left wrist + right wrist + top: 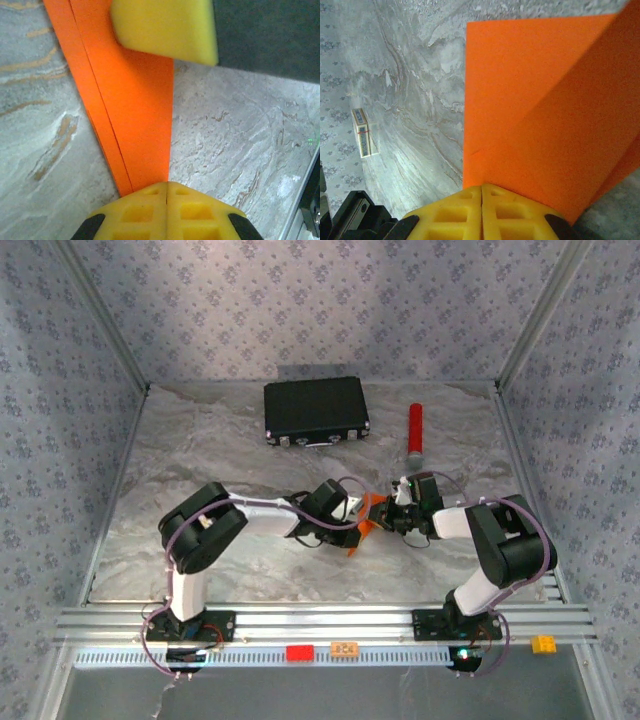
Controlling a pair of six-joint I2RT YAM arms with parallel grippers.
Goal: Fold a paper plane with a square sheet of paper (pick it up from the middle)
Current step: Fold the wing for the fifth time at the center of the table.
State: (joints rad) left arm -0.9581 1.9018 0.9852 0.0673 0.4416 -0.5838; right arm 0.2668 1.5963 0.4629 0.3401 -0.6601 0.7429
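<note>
left pincer (352, 508) is closed tight on the orange paper (364, 521), yellow fingertips pressed together with the sheet's narrow end caught between them at the bottom of the left wrist view. right pincer (392, 512) is likewise clamped onto the paper from the other side, and its wrist view shows the jaws meeting over a broad, creased orange flap (530, 100). in the overhead frame the folded paper sits just right of centre between the two pincers, above the marbled grey table (200, 460). black case (316, 411), upper centre, lies shut with its latches on the near edge, so its contents are hidden. red cylinder (414, 430) lies to the right of it, apart. small box (362, 132) at the left edge of the right wrist view carries print too small to read.
</note>
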